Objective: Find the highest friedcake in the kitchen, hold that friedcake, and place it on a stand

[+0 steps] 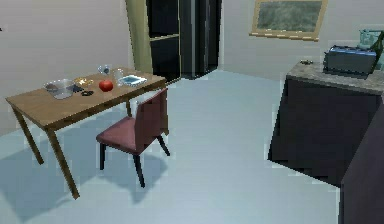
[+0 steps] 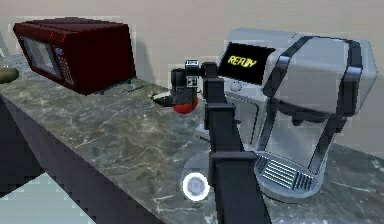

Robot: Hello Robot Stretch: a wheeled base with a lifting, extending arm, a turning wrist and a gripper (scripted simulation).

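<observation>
On the grey veined stone worktop (image 2: 110,140) in the arm side view, a small white round disc (image 2: 195,186) lies nearest, just beside the dark square arm (image 2: 228,160). The arm reaches out across the worktop, probably because the robot is after something near the back wall. At its far end the gripper (image 2: 184,90) sits at a red rounded blob (image 2: 183,107) that appears to rest on the stone. With the blob right there, it cannot be told how the fingers are set or whether they hold anything. The blob's shape is too vague to call it the friedcake, though the reach suggests it is the target.

A flat dark object (image 2: 160,97) beside the blob cannot be identified. Right of the arm stands a grey and black coffee machine (image 2: 300,90), partly hidden by the arm. A dark red microwave (image 2: 80,52) sits farther left, and an olive lump (image 2: 8,72) is cut off at the edge.

In the forward view, a dark red chair (image 1: 135,135) is drawn up to a wooden table (image 1: 60,105) bearing a grey bowl (image 1: 60,88) and a small red round thing (image 1: 105,86). A dark counter (image 1: 320,120) carries a grey boxy appliance (image 1: 348,60). Which piece would serve as the stand is unclear.
</observation>
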